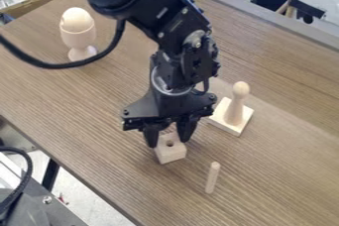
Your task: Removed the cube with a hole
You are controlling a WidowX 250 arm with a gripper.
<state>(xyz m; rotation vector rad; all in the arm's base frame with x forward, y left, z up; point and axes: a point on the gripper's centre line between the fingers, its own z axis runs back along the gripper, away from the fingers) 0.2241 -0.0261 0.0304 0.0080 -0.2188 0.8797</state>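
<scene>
Camera view: holed cube (171,154) between the jaws, its far end partly hidden, grasp or release unclear.

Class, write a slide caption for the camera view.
Black gripper at a holed wooden cube, near a peg and a square-based post.
</scene>
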